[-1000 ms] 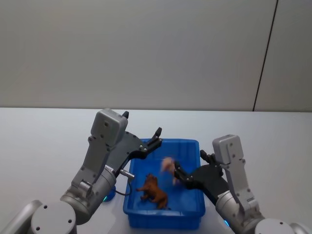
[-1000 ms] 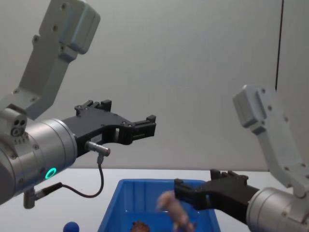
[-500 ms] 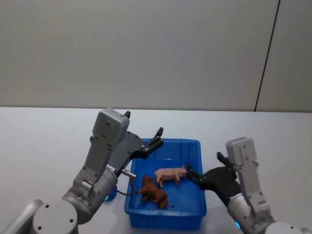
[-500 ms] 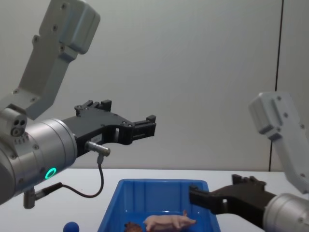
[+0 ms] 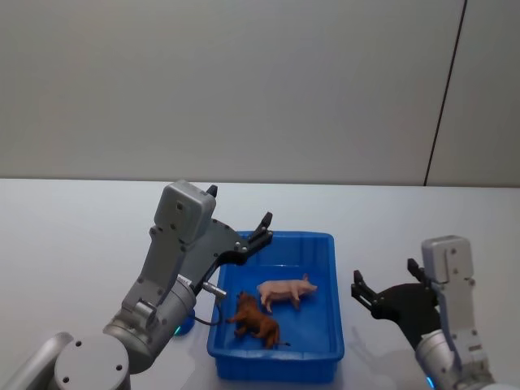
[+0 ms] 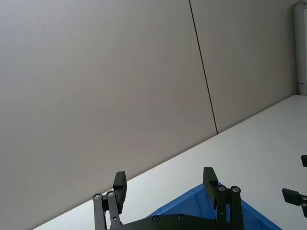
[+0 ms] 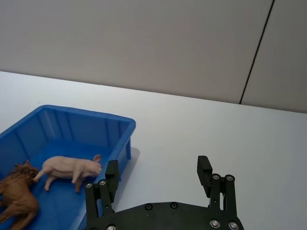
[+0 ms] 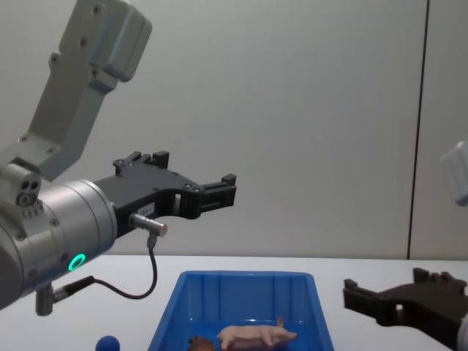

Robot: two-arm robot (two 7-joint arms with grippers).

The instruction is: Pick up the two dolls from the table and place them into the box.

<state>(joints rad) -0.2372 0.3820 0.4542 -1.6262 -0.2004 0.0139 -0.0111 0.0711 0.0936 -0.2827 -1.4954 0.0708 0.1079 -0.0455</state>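
Note:
The pale pink pig doll [image 5: 284, 290] lies on its side inside the blue box [image 5: 276, 237]. Just in front of it in the box is the dark brown shaggy doll [image 5: 256, 319]. In the right wrist view, pig [image 7: 69, 167] and brown doll [image 7: 19, 191] rest together on the box [image 7: 72, 112] floor. My right gripper [image 5: 382, 276] hangs open and holds nothing, to the right of the box over the white table [image 5: 81, 227]. Held high, my left gripper [image 5: 262, 229] is open above the box's far left corner. The chest view shows the pig [image 8: 256, 335] low in the box [image 8: 241, 276].
A small blue ball [image 8: 108, 342] sits on the table left of the box, close under my left arm. A thin cable loops down from the left wrist [image 8: 150, 278] near the box's left rim. Bare tabletop lies to the right and behind the box.
The pig dropped from my right gripper into the box and came to rest on its side. My right gripper then drew back to the right, out of the box. The left arm stayed still.

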